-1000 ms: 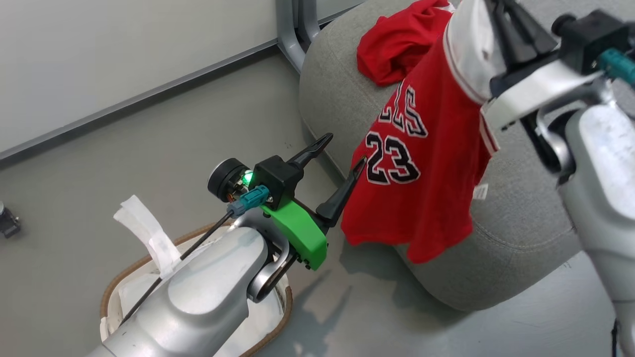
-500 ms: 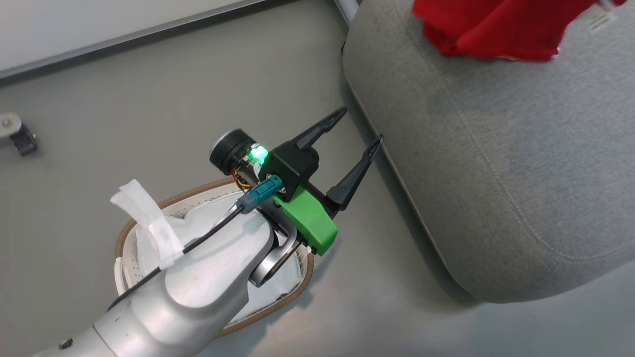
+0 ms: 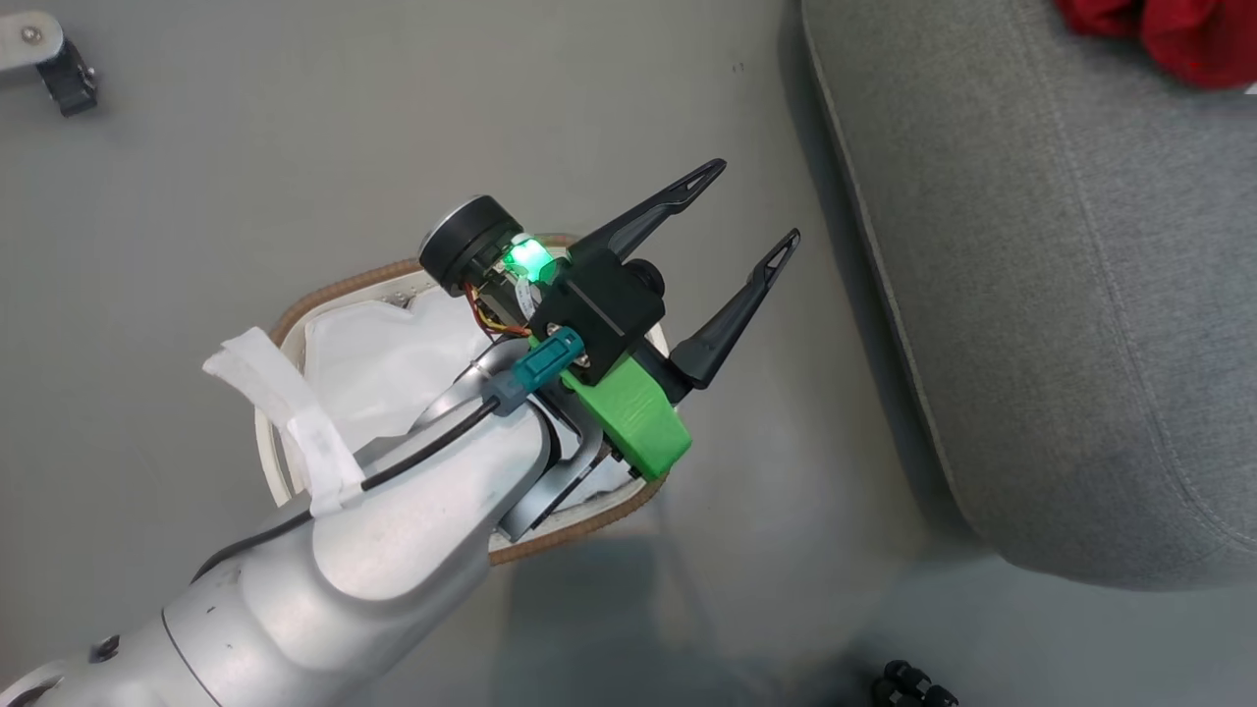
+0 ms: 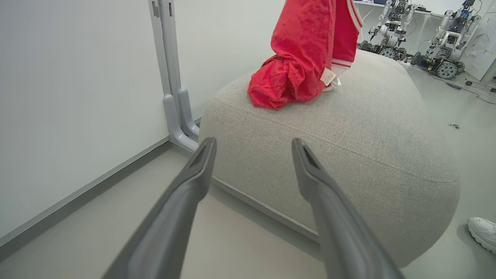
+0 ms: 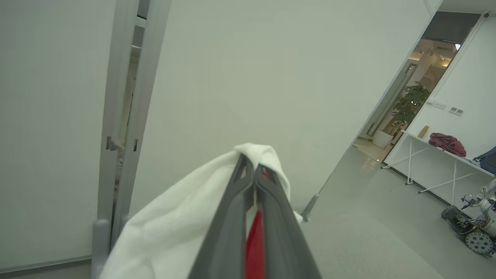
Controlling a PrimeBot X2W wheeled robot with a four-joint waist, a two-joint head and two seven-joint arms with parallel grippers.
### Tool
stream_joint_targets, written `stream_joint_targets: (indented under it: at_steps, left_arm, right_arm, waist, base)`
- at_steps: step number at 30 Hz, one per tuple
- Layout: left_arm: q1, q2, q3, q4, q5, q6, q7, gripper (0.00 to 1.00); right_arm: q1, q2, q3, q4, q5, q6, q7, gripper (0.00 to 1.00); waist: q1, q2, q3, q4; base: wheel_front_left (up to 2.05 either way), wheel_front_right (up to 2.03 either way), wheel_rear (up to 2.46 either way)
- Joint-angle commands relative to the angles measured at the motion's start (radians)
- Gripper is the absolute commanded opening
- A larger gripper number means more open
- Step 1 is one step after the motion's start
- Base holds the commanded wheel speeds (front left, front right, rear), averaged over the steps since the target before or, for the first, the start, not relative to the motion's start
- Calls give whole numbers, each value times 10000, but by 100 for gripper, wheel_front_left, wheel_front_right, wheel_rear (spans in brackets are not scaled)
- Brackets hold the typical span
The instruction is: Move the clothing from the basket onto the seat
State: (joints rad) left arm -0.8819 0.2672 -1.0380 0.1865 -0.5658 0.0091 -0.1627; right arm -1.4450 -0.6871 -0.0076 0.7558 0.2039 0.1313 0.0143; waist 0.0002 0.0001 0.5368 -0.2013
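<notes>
Red clothing (image 3: 1178,39) is showing at top right in head view, over the grey seat (image 3: 1031,295), well apart from the basket (image 3: 324,295) on the floor (image 3: 245,147). Left gripper (image 3: 754,204) is hovering above the basket's far rim, jaws spread wide, holding nothing. White sheet (image 3: 373,363) is lining the basket; arm (image 3: 393,550) is covering part of it, so can't tell if any clothing is left inside. Risk: gripper grabbing that sheet by mistake, or arm nudging the basket.

Left wrist view: clothing is hanging as a tall column, long axis approx vertical, top end running out of view, lower end bunching on the seat top near its wall-side edge. Risk: released there, it could be sliding off to the floor.

Right wrist view: right gripper (image 5: 254,164) is clamping shut on white & red fabric, prob the clothing's upper end.
</notes>
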Motion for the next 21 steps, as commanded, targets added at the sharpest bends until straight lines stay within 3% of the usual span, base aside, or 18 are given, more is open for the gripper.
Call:
stream_joint_targets:
  at_steps: [1, 10, 17, 18, 20, 21]
  left_arm:
    - [-193, 91, -22, -100, 52, 40, 62, 100]
    - [-211, 588, -56, -457, 129, 177, 438, 100]
    - [-17, 853, -52, -579, 32, 272, 542, 100]
    - [5, 883, -35, -586, 13, 275, 556, 100]
    - [34, 929, -1, -601, -45, 320, 562, 100]
    - [46, 952, 16, -609, -69, 338, 549, 100]
  right_arm:
    - [350, 182, -116, 229, -113, -11, -289, 0]
    - [1902, 1368, -769, 2163, -401, -12, -1627, 0]
    - [2506, 1826, -1148, 3154, -557, -12, -2293, 0]
    - [2529, 1926, -1207, 3211, -539, -11, -2389, 6]
    - [2572, 2024, -1269, 3273, -499, -12, -2513, 37]
    - [2608, 2056, -1281, 3283, -489, -12, -2568, 70]
  waist:
    - [-2, -1, 730, 526]
    - [-2, -1, 1269, 353]
    - [-2, -1, 1256, 115]
    - [-2, -1, 1228, 69]
    - [-2, -1, 1173, -33]
    - [-2, -1, 1138, -79]
  base:
    - [0, 0, 0]
    - [0, 0, 0]
    - [0, 0, 0]
    - [0, 0, 0]
    - [0, 0, 0]
    - [0, 0, 0]
